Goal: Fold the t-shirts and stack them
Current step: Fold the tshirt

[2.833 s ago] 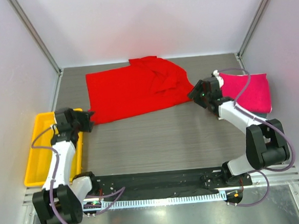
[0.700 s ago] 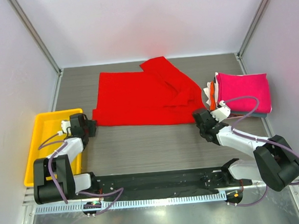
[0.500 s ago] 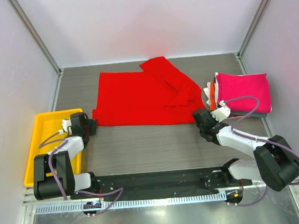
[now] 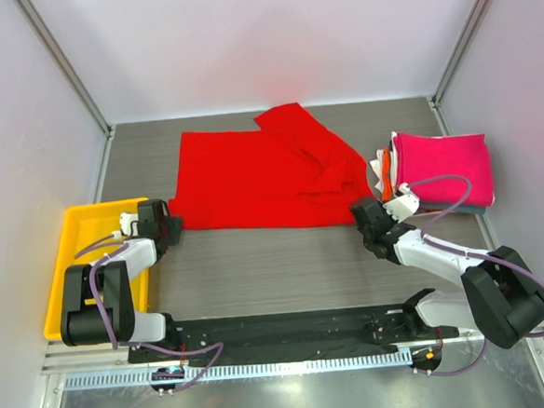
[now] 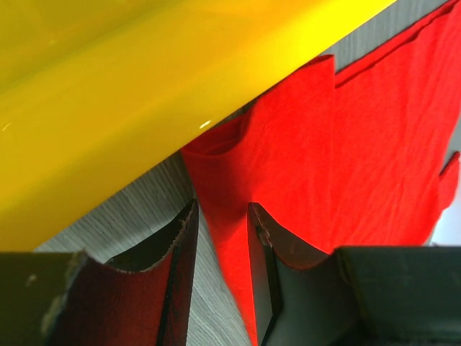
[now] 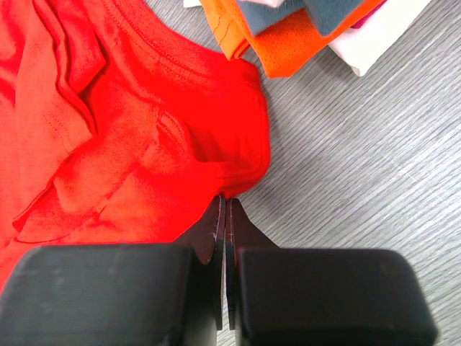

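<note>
The red t-shirt (image 4: 252, 182) lies spread across the back middle of the table, with one part folded over at its right. My left gripper (image 4: 166, 228) is at the shirt's near left corner. In the left wrist view its fingers stand apart (image 5: 222, 216) with that red corner (image 5: 346, 144) lying between them, not pinched. My right gripper (image 4: 362, 218) is shut on the shirt's near right edge, the closed tips (image 6: 225, 202) meeting the red hem (image 6: 108, 130). A stack of folded t-shirts (image 4: 442, 169), magenta on top, rests at the right, with its orange one (image 6: 281, 43) close to the red hem.
The yellow tray (image 4: 83, 238) stands at the left edge, right beside my left gripper, and its wall (image 5: 108, 108) fills the upper left of the left wrist view. Frame posts and white walls close in the table at the back and sides.
The red t-shirt has been drawn nearer and lies flatter than at first. My left gripper came down at the shirt's corner, its jaws narrowing. The right gripper stayed still in the last second.
</note>
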